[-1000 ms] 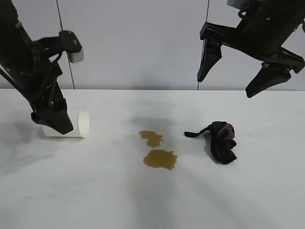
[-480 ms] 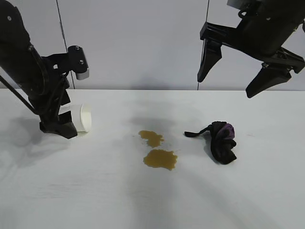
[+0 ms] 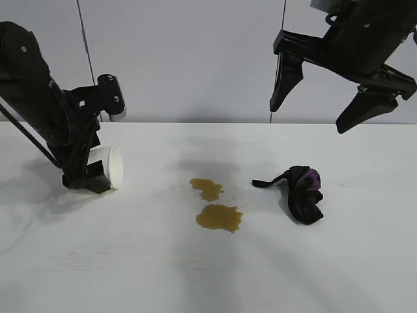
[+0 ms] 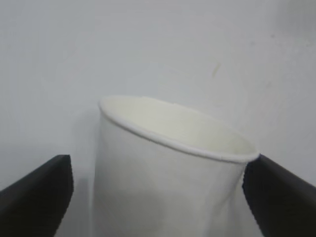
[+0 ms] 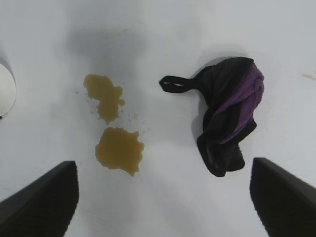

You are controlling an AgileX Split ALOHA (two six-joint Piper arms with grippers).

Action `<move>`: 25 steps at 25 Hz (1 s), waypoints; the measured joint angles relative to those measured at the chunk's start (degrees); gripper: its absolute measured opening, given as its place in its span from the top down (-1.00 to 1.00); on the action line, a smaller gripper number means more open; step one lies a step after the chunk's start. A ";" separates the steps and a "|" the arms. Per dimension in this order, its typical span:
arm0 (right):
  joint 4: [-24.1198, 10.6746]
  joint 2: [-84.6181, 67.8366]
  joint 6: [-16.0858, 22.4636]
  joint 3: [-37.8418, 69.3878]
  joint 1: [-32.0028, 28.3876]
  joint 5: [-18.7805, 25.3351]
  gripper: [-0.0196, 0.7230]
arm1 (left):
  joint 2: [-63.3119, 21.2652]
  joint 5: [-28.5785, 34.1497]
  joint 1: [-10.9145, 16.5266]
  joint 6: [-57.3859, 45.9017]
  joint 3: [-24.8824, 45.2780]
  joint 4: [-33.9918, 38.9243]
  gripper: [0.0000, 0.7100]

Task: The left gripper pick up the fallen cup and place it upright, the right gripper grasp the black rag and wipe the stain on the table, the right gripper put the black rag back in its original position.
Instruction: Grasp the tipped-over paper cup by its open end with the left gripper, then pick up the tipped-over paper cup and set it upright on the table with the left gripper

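The white cup (image 3: 112, 167) lies on its side at the table's (image 3: 195, 274) left, mouth toward the middle. My left gripper (image 3: 91, 177) is low on the table, open, its fingers on either side of the cup (image 4: 168, 173); one finger (image 4: 276, 192) touches the rim, the other (image 4: 44, 192) stands off. The stain is two brown blotches, a smaller one (image 3: 207, 188) and a larger one (image 3: 219, 217), mid-table. The black rag (image 3: 303, 199) with purple folds lies right of them. My right gripper (image 3: 309, 119) hangs open high above the rag (image 5: 229, 113) and the stain (image 5: 120, 149).
A grey wall runs behind the table's far edge. The cup's rim shows at the edge of the right wrist view (image 5: 5, 89). Bare tabletop lies in front of the stain and the rag.
My left arm has swung and dropped, bringing its gripper round the cup's body from behind. The right arm, the rag and the stain have not moved.
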 joint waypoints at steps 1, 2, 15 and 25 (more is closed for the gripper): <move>0.00 0.00 0.00 0.00 0.00 0.00 -0.81 | 0.04 0.00 0.00 0.00 0.00 0.00 -0.71; 0.00 0.00 0.00 0.00 0.00 0.00 -0.81 | 0.04 -0.06 0.00 0.00 0.00 0.00 -0.70; 0.29 0.00 0.00 0.00 0.00 0.37 -0.81 | -0.54 -0.81 0.00 0.19 -0.21 -2.04 -0.22; 0.52 0.00 0.00 0.00 0.00 0.83 -0.81 | -11.62 16.40 1.96 21.88 0.71 -31.75 -0.21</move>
